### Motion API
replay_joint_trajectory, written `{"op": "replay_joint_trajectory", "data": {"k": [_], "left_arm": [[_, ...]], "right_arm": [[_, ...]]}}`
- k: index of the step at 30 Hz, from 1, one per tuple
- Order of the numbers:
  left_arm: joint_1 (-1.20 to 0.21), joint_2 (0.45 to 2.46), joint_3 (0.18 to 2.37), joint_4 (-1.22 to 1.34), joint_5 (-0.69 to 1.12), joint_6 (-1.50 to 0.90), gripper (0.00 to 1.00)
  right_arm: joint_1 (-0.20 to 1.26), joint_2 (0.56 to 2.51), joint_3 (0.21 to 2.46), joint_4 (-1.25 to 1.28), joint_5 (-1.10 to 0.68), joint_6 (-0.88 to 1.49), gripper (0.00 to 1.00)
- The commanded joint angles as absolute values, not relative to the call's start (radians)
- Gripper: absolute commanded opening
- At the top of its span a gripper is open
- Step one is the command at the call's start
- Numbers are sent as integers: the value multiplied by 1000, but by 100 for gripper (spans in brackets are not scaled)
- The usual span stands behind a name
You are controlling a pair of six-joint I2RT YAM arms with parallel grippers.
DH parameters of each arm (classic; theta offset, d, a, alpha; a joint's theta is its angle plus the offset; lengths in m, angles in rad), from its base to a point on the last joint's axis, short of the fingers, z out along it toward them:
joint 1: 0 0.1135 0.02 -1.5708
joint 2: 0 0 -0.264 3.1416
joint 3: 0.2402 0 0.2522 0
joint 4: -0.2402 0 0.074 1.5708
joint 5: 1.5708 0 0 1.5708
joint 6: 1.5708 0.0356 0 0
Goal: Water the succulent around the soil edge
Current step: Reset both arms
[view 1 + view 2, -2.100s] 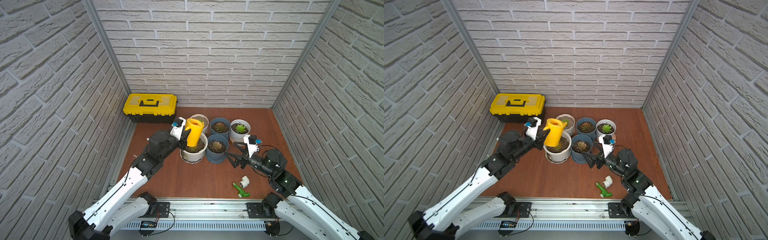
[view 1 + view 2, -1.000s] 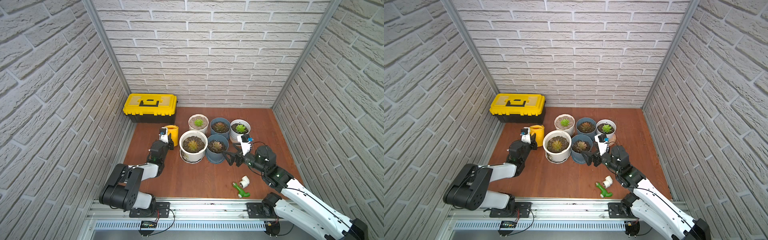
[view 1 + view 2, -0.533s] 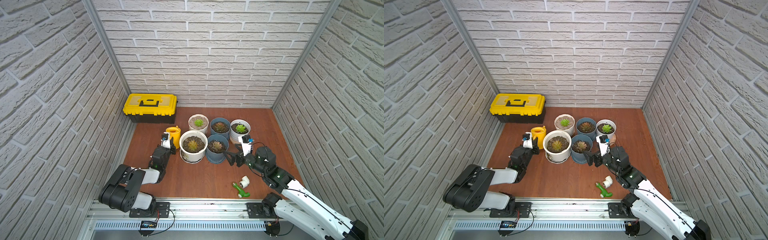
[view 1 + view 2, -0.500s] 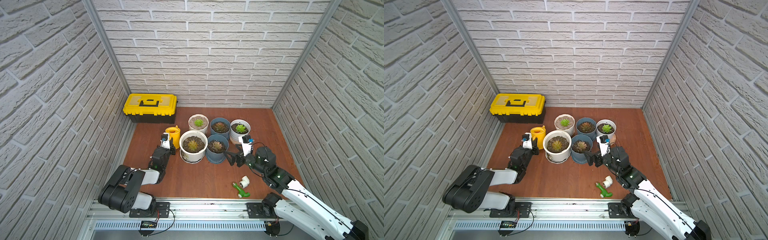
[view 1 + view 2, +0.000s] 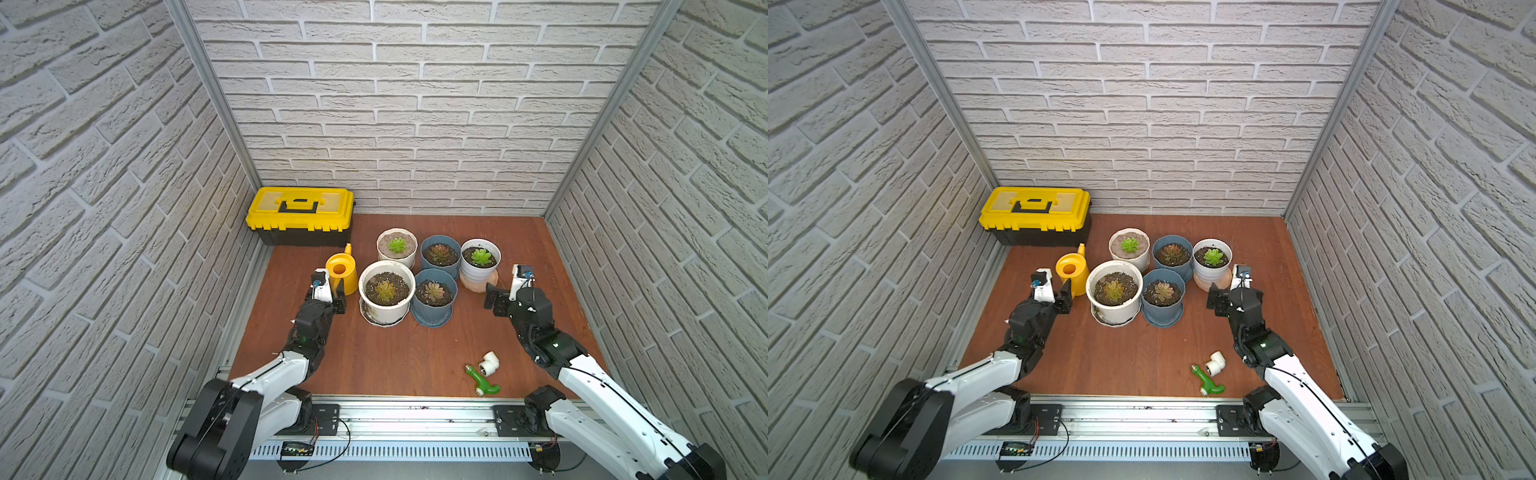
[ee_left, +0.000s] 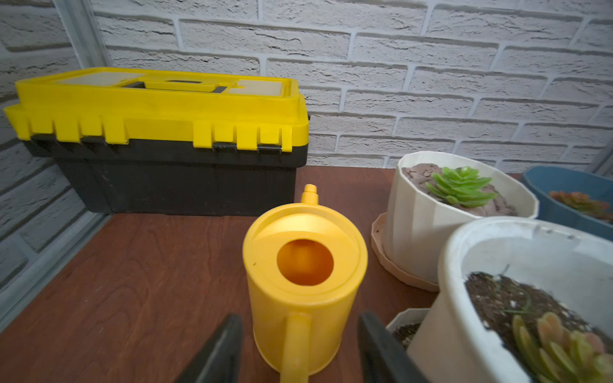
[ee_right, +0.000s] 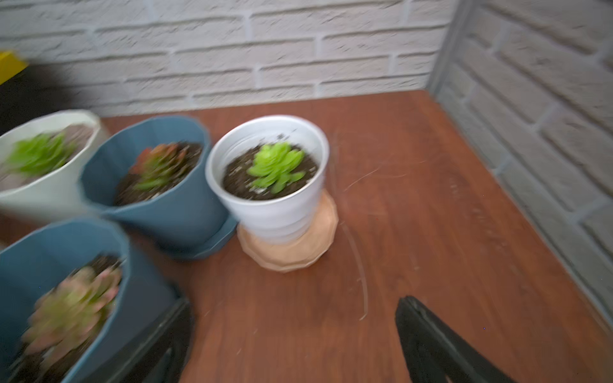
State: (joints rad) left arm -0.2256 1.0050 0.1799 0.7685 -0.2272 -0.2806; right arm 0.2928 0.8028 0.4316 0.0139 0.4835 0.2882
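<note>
soil edge (image 5: 371, 286) was the dark gritty ring just inside the rim of the wide white pot (image 5: 360, 297), front left of the pot cluster, with the succulent (image 5: 385, 290) in the middle; wetness not readable. yellow watering can (image 6: 303, 265) stood upright on the table just beside that pot on its left, spout pointing away toward the yellow toolbox (image 5: 300, 210). left gripper (image 6: 298, 323) had its jaws spread either side of the can's handle, gripping nothing, with a gap on both sides in the left wrist view. judged step: working at the handle. to do it well, keep the handle centred between the jaws and move straight along the handle line, since a sideways nudge would tip the light can or knock it into the pot wall. right gripper (image 7: 293, 303) sat low with its jaws wide apart and empty, near the small white pot on the peach saucer (image 5: 480, 259), wrist view blurred. room: open floor lay left of and in front of the can, the toolbox and brick wall closed off the back, and the ribbed white pot (image 5: 397, 245) and two blue pots (image 5: 434, 295) crowded the right. green pipe fitting (image 5: 482, 380) and white elbow (image 5: 488, 362) lay close together near the front rail.
</note>
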Motion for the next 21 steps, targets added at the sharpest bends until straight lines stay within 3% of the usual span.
{"op": "replay_joint_trajectory", "data": {"k": [1, 2, 7, 9, 12, 14, 21], "left_arm": [[-226, 832, 250, 546, -273, -282, 93], [-227, 780, 271, 491, -308, -272, 98], [-185, 667, 343, 331, -640, -296, 98], [-111, 704, 350, 355, -604, -289, 98], [15, 822, 356, 352, -544, -349, 99], [69, 904, 336, 408, -548, -342, 98], [110, 1183, 287, 721, -490, -254, 98]], "right_arm": [[228, 870, 248, 487, 683, 201, 99], [214, 903, 208, 605, 710, 174, 99], [173, 1209, 273, 723, 668, 54, 99], [189, 1341, 273, 937, 712, -25, 99], [151, 1423, 250, 1055, 583, -4, 99], [115, 1518, 205, 1265, 494, -23, 99], [81, 1557, 227, 1187, 365, -6, 99]]}}
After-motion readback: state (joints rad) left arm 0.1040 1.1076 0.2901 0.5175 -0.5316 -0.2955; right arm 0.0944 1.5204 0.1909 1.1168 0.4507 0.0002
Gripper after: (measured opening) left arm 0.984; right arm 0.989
